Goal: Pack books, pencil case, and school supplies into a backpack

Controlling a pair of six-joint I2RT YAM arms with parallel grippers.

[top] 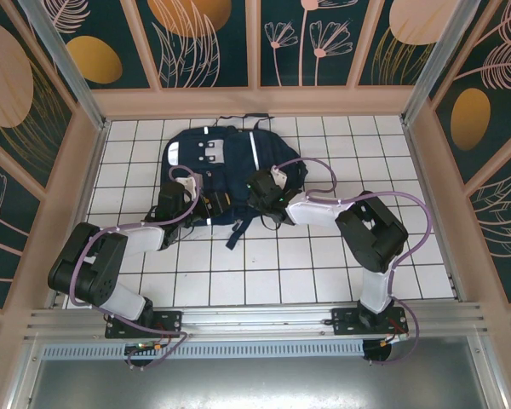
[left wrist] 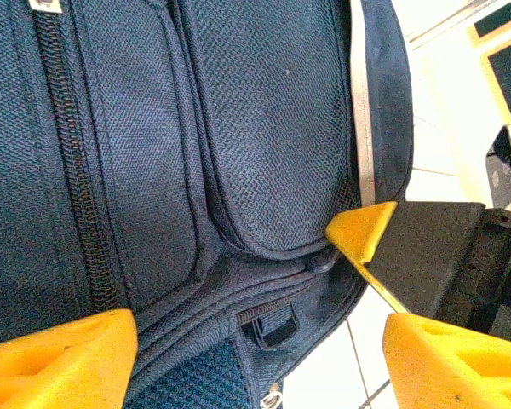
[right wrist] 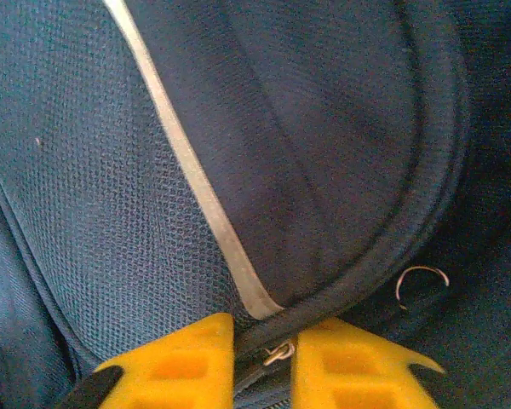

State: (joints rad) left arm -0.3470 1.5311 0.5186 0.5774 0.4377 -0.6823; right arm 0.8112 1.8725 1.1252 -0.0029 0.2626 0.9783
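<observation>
Apparently late in the packing, the navy backpack (top: 217,162) is lying flat on the tiled surface (top: 281,273). The right hand (right wrist: 264,331) is pinching its zipper pull (right wrist: 278,351), and the left hand (left wrist: 255,331) is hovering spread open over its near edge. Zipping shut is probably what remains.
</observation>
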